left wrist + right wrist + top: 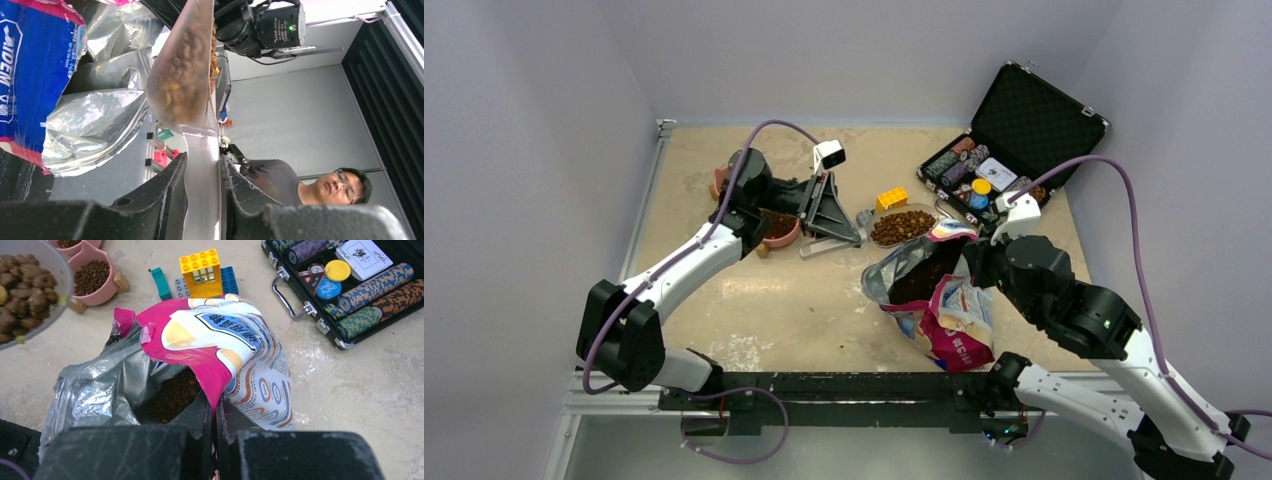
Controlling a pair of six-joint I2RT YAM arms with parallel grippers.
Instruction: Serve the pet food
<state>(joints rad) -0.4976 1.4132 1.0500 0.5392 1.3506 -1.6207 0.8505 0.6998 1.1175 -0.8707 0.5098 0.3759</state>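
Left pincer (202, 165): clamped on handle of clear scoop (182, 75), heaped with kibble (902, 226), mid-tabletop. Right pincer (215, 412): clamped on bag (225, 350) rim, toward near edge. Step, judged: transfer. Next: level carry to pink bowl (107, 292) toward left edge, then tip.

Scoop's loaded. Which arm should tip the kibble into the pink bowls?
Left. The left pincer is shut on the handle of the full scoop, and the pink bowls sit next to that arm. The right pincer is shut on the rim of the bag, holding it open.
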